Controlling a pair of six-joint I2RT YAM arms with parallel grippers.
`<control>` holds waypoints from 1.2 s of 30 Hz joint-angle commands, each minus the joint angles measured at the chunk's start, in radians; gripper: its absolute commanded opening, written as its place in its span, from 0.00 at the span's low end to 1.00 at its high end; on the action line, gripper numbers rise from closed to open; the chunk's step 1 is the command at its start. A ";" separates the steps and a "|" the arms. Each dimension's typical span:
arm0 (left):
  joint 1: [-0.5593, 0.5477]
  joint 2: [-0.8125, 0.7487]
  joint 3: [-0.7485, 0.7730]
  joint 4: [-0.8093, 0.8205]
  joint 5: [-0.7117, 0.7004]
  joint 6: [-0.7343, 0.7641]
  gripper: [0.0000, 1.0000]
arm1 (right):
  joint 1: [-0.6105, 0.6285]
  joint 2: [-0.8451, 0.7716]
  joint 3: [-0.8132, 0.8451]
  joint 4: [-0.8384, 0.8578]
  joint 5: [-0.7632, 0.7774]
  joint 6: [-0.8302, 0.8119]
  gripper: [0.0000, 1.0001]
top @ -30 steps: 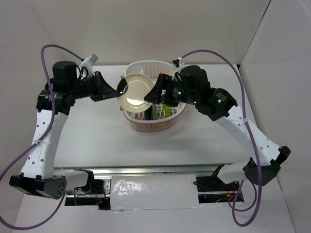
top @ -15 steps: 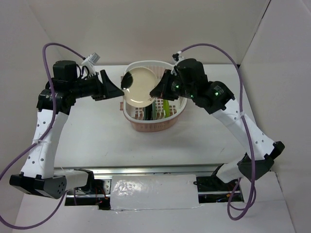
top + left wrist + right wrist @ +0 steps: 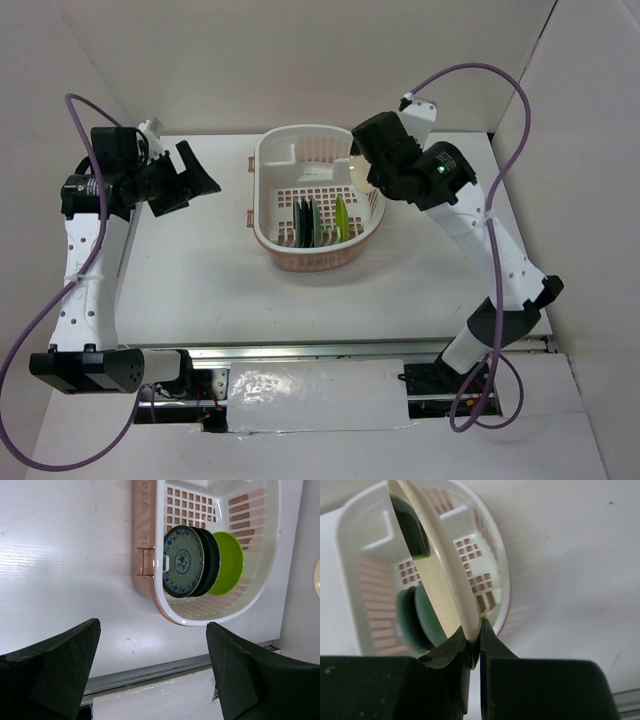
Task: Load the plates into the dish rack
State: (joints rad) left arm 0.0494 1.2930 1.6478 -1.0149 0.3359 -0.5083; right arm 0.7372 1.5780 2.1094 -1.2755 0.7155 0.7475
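The right pincer (image 3: 474,632) is clamped on the rim of a cream plate (image 3: 437,575), which stands on its edge, rising from between the fingers. Just beyond this pincer is the pink and white rack (image 3: 490,540). The left pincer (image 3: 152,625) has its fingers wide apart and holds nothing. Ahead of it, well apart, four plates stand upright in the rack: a blue patterned plate (image 3: 182,562) closest, then two dark plates (image 3: 212,555), then a green plate (image 3: 232,560).

White desk (image 3: 200,270) w/ plain white walls (image 3: 300,60) on 3 sides; metal rail (image 3: 300,352) along near edge, crinkled white sheet (image 3: 315,400) just below it
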 commanded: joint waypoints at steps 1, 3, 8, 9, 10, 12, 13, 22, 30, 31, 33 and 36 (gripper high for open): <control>0.004 -0.030 -0.016 -0.013 -0.055 -0.021 0.99 | 0.024 0.053 0.027 -0.102 0.168 0.024 0.00; 0.004 -0.044 -0.020 -0.004 -0.067 -0.016 0.99 | 0.034 0.083 0.024 -0.099 0.176 0.021 0.00; 0.006 -0.047 -0.013 -0.016 -0.104 -0.021 0.99 | 0.096 0.171 0.050 -0.122 0.190 0.030 0.00; 0.006 -0.049 -0.020 -0.014 -0.106 -0.024 0.99 | 0.103 0.184 0.061 -0.140 0.199 0.035 0.00; 0.007 -0.054 -0.023 -0.011 -0.107 -0.024 0.99 | 0.109 0.218 0.070 -0.156 0.203 0.055 0.00; 0.006 -0.057 -0.037 -0.008 -0.107 -0.026 0.99 | 0.117 0.241 0.060 -0.168 0.203 0.068 0.00; 0.006 -0.063 -0.042 -0.007 -0.110 -0.026 0.99 | 0.117 0.252 0.051 -0.165 0.197 0.075 0.00; 0.004 -0.064 -0.046 -0.002 -0.120 -0.018 0.99 | 0.129 0.307 -0.014 -0.118 0.168 0.078 0.00; 0.004 -0.077 -0.075 0.010 -0.115 -0.016 0.99 | 0.133 0.349 -0.058 -0.090 0.118 0.082 0.00; 0.006 -0.078 -0.080 0.010 -0.110 -0.015 0.99 | 0.133 0.352 -0.065 -0.085 0.114 0.082 0.00; 0.007 -0.078 -0.092 0.018 -0.104 -0.018 0.99 | 0.131 0.367 -0.075 -0.097 0.116 0.107 0.00; 0.006 -0.078 -0.095 0.018 -0.107 -0.021 0.99 | 0.134 0.384 -0.081 -0.120 0.116 0.147 0.00</control>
State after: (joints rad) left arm 0.0502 1.2362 1.5532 -1.0248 0.2214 -0.5274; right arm 0.8608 1.9560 2.0342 -1.3476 0.8074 0.8379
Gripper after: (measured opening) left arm 0.993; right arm 0.121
